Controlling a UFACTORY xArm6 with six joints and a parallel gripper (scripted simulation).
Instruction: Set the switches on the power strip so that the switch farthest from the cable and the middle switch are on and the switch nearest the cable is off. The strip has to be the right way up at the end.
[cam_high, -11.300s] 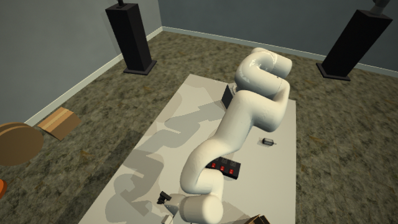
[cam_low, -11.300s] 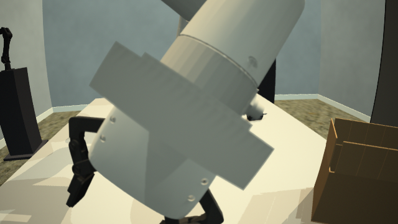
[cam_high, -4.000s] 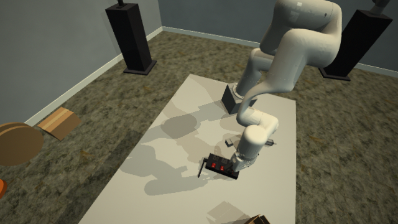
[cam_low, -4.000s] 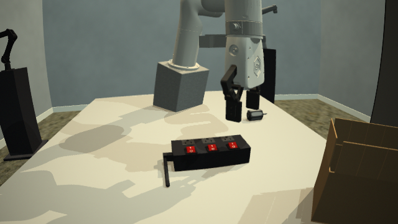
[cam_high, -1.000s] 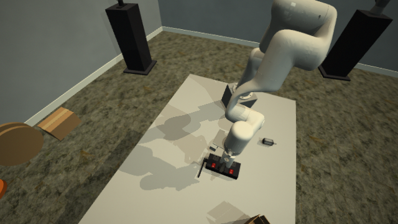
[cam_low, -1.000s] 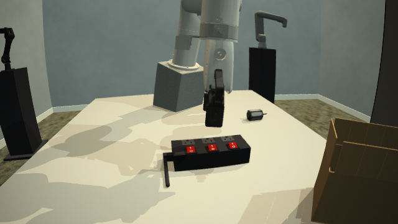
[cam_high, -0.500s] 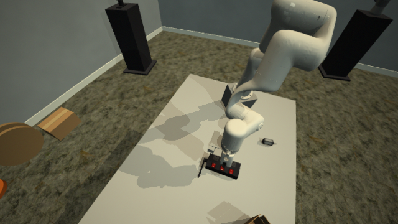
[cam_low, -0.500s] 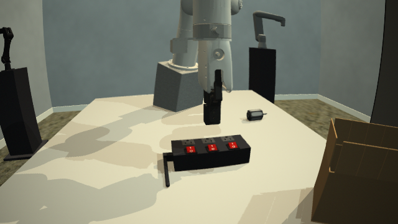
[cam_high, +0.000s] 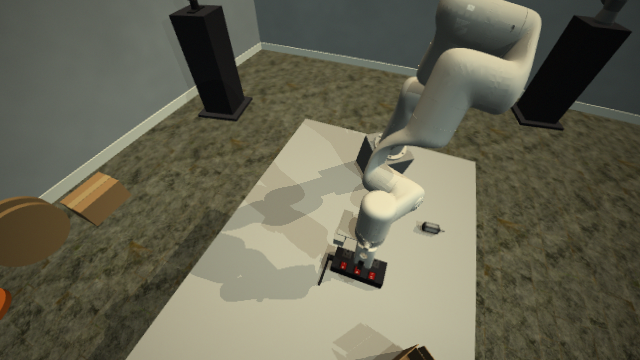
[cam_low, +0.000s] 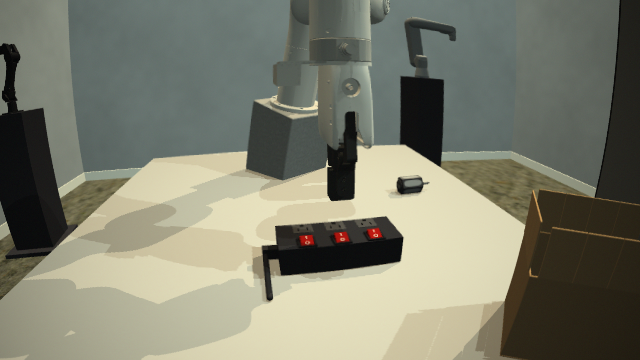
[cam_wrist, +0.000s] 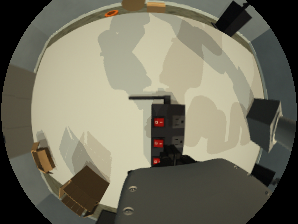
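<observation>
The black power strip (cam_high: 381, 270) (cam_low: 345, 256) (cam_wrist: 174, 117) lies right way up on the table (cam_high: 280, 320) (cam_low: 440, 280), sockets and three red switches facing up. Its cable (cam_high: 323, 270) (cam_low: 268, 276) (cam_wrist: 147, 98) leaves the left end in the top and exterior views. The switch nearest the cable (cam_low: 306, 240), the middle switch (cam_low: 341, 237) and the farthest switch (cam_low: 374, 233) look alike; I cannot tell on from off. My gripper (cam_low: 341, 194) (cam_high: 363, 259) is shut and empty. It hangs a little above the strip's socket side near the middle, pointing down.
A small black cylinder (cam_high: 431, 228) (cam_low: 411, 184) lies on the table to the right behind the strip. An open cardboard box (cam_low: 570, 290) (cam_wrist: 83, 189) stands at the front right corner. The robot base (cam_low: 280, 142) is at the table's far end.
</observation>
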